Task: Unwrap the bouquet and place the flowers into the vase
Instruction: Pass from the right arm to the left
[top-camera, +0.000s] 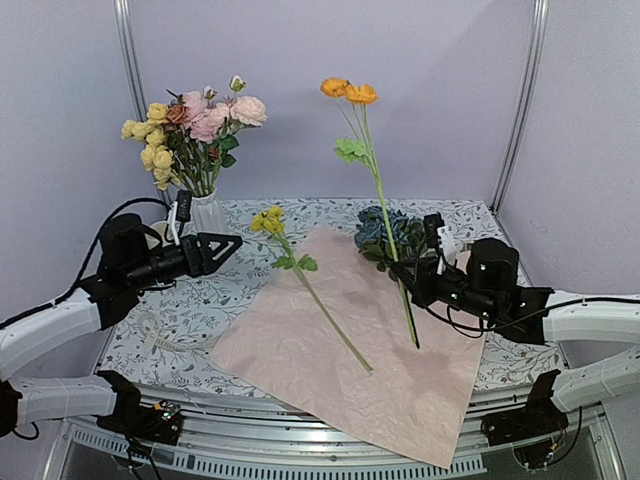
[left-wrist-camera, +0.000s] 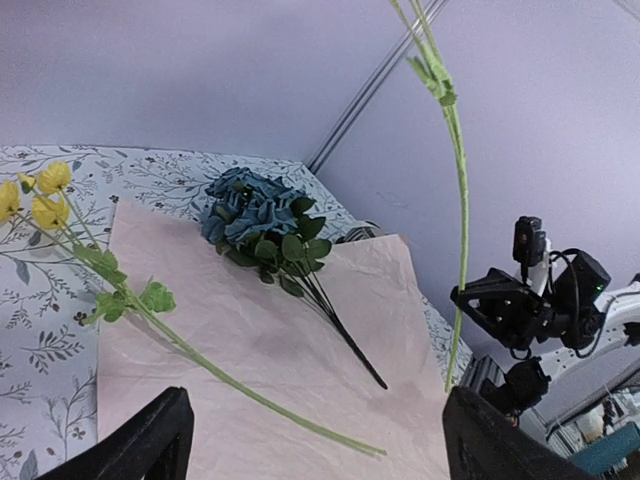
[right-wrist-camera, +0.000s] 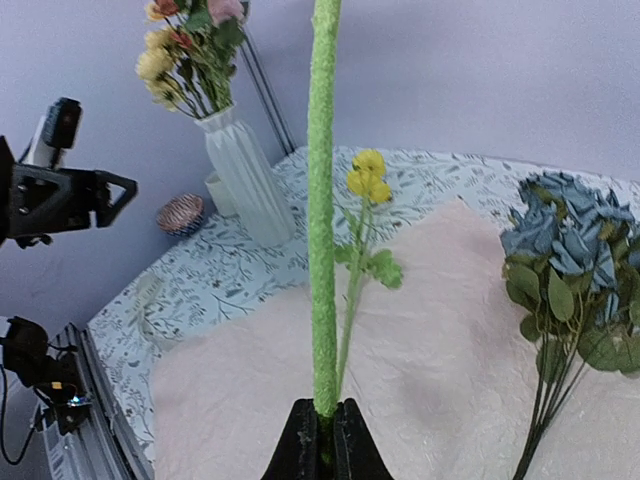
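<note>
- The right gripper (right-wrist-camera: 322, 418) is clamped shut on the green stem of the orange flower (top-camera: 378, 180), low on the stem, with a short length hanging below the fingers.
- That stem stands nearly upright and leans a little to the left, its two orange blooms high above the table (top-camera: 200, 310). I cannot tell whether its lower end touches the paper.
- The pink wrapping paper (top-camera: 400, 385) lies unfolded and flat, crinkled, with its near corner hanging over the table's front edge.
- A yellow flower (top-camera: 310, 290) lies slantwise across the paper, its blooms off the paper's far-left edge on the patterned cloth.
- A blue cluster (left-wrist-camera: 250, 212) with dark leaves lies at the paper's far right corner, stems pointing toward the near side, just beside the right gripper.
- The white ribbed vase (top-camera: 207, 212) stands upright at the far left of the table, off the paper. It holds yellow, pink and cream blooms.
- The left gripper (top-camera: 230, 244) hangs above the table, in front of the vase. Its fingers are spread wide, hold nothing and point toward the paper.
</note>
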